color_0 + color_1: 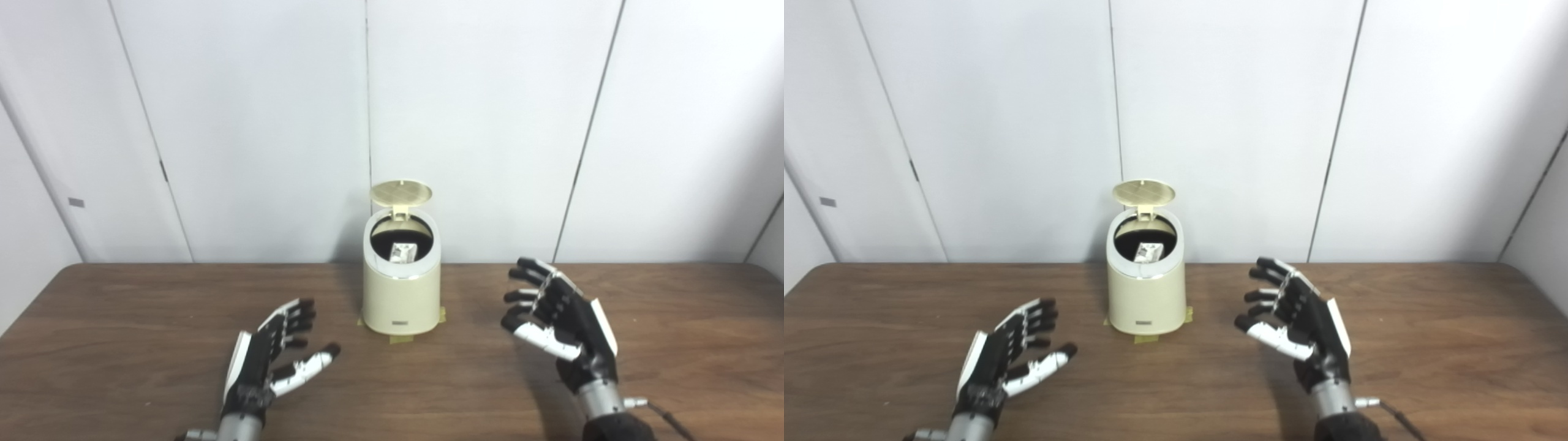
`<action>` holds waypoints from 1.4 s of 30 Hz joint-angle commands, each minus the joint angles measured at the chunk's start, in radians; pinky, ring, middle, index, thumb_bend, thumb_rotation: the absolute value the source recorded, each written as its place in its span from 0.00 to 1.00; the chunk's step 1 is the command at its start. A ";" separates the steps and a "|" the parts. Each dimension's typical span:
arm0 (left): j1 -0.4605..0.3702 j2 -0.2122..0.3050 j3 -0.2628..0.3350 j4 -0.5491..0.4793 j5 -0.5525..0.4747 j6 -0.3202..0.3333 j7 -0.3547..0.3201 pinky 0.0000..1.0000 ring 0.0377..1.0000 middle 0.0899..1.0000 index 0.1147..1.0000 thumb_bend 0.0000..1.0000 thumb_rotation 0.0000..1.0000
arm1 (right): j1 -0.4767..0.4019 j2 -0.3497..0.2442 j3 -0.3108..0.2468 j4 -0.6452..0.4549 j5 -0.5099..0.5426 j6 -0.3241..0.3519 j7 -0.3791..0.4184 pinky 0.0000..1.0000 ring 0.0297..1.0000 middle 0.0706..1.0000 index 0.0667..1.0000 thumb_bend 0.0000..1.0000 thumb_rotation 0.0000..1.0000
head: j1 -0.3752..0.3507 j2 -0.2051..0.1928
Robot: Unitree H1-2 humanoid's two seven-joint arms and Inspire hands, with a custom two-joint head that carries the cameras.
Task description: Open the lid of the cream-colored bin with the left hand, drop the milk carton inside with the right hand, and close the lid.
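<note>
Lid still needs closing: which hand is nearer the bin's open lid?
Right, narrowly. The right hand is raised beside the bin, fingers apart. The left hand sits lower and nearer the robot. The lid stands upright, untouched.

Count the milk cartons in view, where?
1. The milk carton lies inside the open cream-colored bin, under the raised lid. Anything deeper in the bin would be hidden.

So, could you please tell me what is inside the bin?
A milk carton lies inside the bin, under the raised lid. The dark interior hides anything beneath it.
</note>
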 commanded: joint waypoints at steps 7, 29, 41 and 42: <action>-0.281 0.072 -0.019 -0.027 0.003 0.073 -0.102 0.68 0.83 0.87 0.93 0.97 0.38 | -0.050 -0.008 -0.025 -0.014 -0.005 -0.033 0.002 0.49 0.58 0.72 0.72 0.74 0.18 | 0.001 -0.013; -0.689 0.151 -0.188 0.173 0.265 0.201 -0.194 0.86 1.00 0.99 0.96 1.00 0.45 | -0.040 -0.007 -0.007 -0.037 -0.051 -0.023 0.010 0.48 0.59 0.69 0.70 0.77 0.21 | -0.016 -0.015; -0.714 0.210 -0.261 0.177 0.299 0.168 -0.334 1.00 1.00 0.91 0.81 1.00 0.36 | -0.039 -0.001 0.005 -0.043 -0.073 -0.018 0.003 0.47 0.60 0.67 0.71 0.77 0.23 | -0.026 -0.013; -0.710 0.213 -0.262 0.173 0.299 0.160 -0.341 1.00 1.00 0.89 0.80 1.00 0.36 | -0.039 -0.001 0.005 -0.044 -0.075 -0.017 0.001 0.48 0.60 0.67 0.71 0.77 0.23 | -0.027 -0.013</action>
